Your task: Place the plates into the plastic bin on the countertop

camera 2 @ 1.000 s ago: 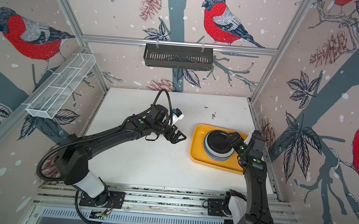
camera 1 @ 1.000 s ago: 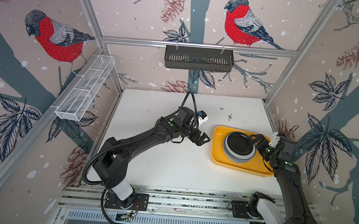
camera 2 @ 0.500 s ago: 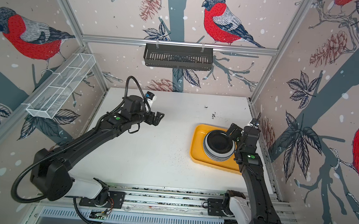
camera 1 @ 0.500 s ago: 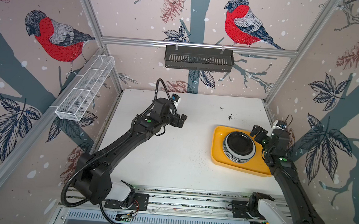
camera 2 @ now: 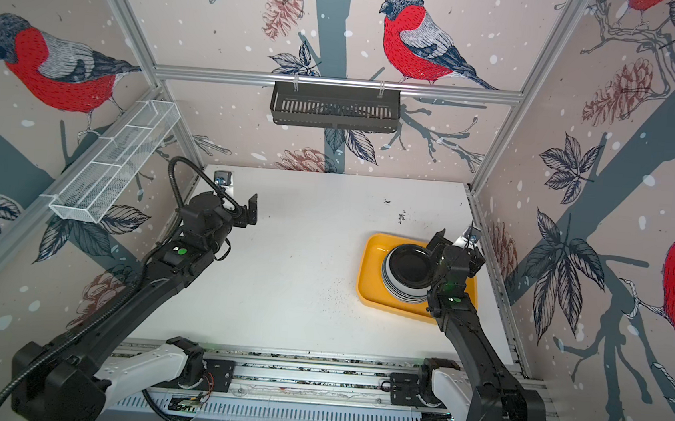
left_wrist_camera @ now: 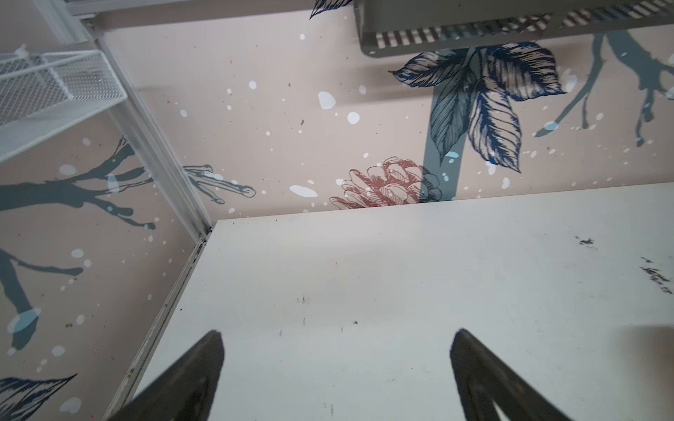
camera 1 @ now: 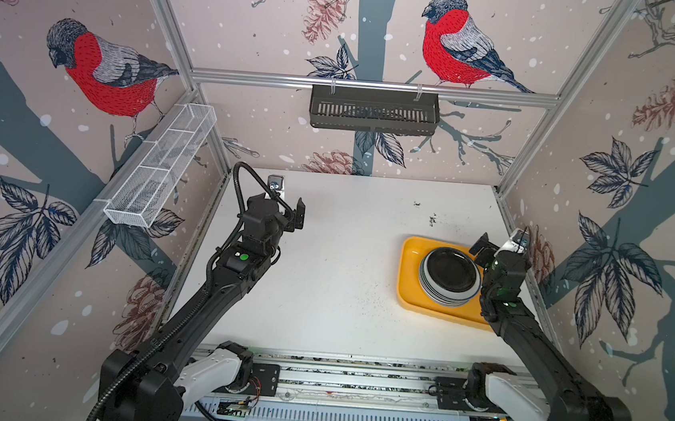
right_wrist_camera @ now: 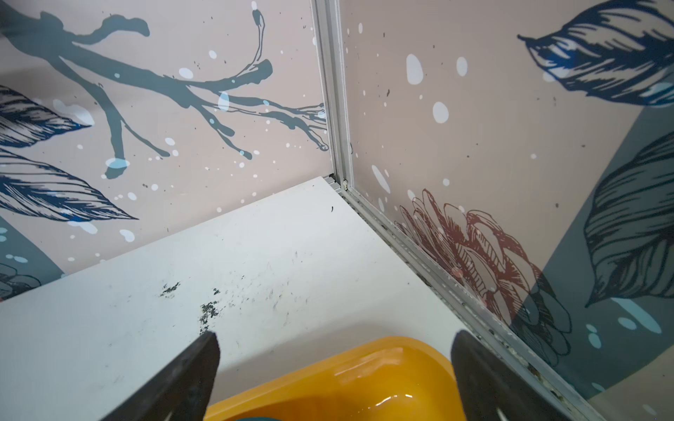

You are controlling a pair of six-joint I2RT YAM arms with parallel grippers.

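Observation:
A stack of plates, a black one on top of white ones, lies inside the yellow plastic bin at the right of the white countertop. My right gripper hovers open over the bin's far right corner, beside the stack; in the right wrist view the gripper holds nothing, with the bin's corner below it. My left gripper hangs open and empty over the bare far-left countertop, its fingertips wide apart.
A black slotted basket hangs on the back rail. A white wire-mesh basket is fixed to the left wall. Dark specks mark the countertop behind the bin. Aluminium framing runs close along the bin's right side.
The left arm has swung away from beside the bin toward the far left of the countertop. The right gripper has drawn back to the bin's far right corner. Both stayed open.

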